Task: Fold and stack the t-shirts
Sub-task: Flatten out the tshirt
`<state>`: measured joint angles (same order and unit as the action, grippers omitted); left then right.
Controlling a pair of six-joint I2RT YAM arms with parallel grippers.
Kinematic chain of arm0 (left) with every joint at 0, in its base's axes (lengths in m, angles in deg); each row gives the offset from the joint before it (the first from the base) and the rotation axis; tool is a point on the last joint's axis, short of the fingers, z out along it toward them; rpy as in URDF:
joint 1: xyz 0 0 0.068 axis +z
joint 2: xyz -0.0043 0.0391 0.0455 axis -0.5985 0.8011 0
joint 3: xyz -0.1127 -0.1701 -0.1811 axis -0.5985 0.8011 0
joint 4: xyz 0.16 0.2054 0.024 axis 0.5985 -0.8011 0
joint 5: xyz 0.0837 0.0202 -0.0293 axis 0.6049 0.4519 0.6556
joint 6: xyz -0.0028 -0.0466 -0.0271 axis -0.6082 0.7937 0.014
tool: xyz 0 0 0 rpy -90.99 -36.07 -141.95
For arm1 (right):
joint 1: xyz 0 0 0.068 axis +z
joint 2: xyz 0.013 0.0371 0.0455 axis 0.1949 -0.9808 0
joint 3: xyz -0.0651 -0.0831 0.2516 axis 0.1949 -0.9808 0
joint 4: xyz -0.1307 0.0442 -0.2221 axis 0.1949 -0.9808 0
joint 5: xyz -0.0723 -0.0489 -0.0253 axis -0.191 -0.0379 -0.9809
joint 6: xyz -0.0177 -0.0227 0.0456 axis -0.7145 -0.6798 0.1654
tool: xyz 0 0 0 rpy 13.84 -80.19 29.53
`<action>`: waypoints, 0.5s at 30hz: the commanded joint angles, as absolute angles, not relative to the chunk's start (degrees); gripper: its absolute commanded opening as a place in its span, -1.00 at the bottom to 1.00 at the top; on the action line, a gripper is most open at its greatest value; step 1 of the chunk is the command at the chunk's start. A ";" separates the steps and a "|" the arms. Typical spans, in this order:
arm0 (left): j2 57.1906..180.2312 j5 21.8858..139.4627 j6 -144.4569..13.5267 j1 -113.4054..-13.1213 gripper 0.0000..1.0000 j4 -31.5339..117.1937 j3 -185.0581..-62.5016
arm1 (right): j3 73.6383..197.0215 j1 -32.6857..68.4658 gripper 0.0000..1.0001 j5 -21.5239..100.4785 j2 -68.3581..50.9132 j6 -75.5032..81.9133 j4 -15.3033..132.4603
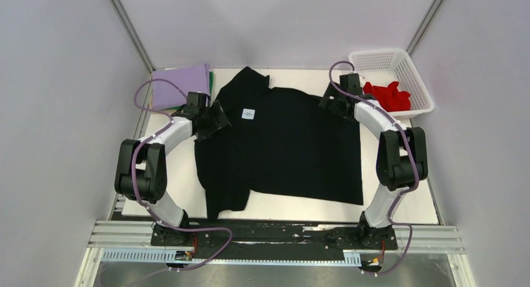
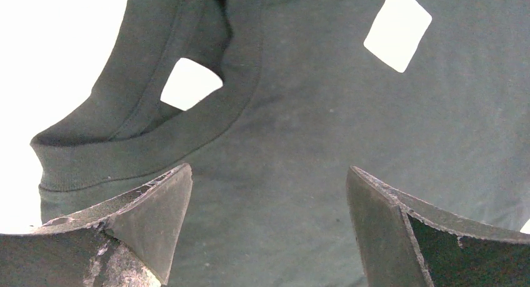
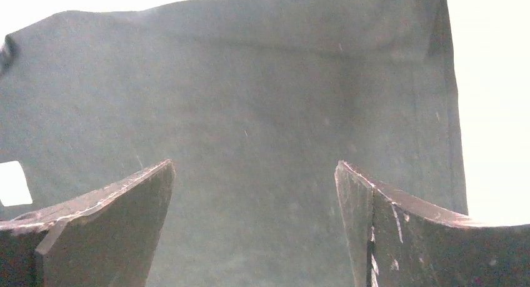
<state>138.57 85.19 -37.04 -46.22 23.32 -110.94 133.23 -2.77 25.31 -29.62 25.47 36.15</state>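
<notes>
The black t-shirt (image 1: 287, 149) lies spread flat, stretching from one gripper to the other. Behind the right gripper (image 3: 253, 165) sits a white basket (image 1: 375, 60) with a red t-shirt (image 1: 390, 96) in it. Behind the left gripper (image 2: 269, 174) is a folded lilac t-shirt (image 1: 178, 85). Both grippers hang over the black cloth, fingers spread, holding nothing. The white neck label (image 2: 397, 28) lies just ahead of the left one.
</notes>
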 commanded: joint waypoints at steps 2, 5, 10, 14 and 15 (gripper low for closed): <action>133.42 82.03 -38.95 -50.16 1.00 25.51 -113.16 | 141.72 -3.10 1.00 22.90 -38.02 24.29 39.24; 134.57 77.26 -37.77 -53.90 1.00 29.48 -111.82 | 145.25 -3.97 1.00 23.07 -42.70 24.94 40.63; 138.77 71.88 -33.90 -57.05 1.00 35.51 -108.20 | 149.15 -4.56 1.00 24.52 -47.76 25.83 41.24; 140.95 73.93 -34.07 -57.24 1.00 34.04 -105.48 | 150.92 -4.99 1.00 24.57 -50.71 25.96 42.69; 141.08 75.54 -34.46 -57.24 1.00 32.27 -105.07 | 151.45 -5.08 1.00 24.16 -51.48 26.07 43.07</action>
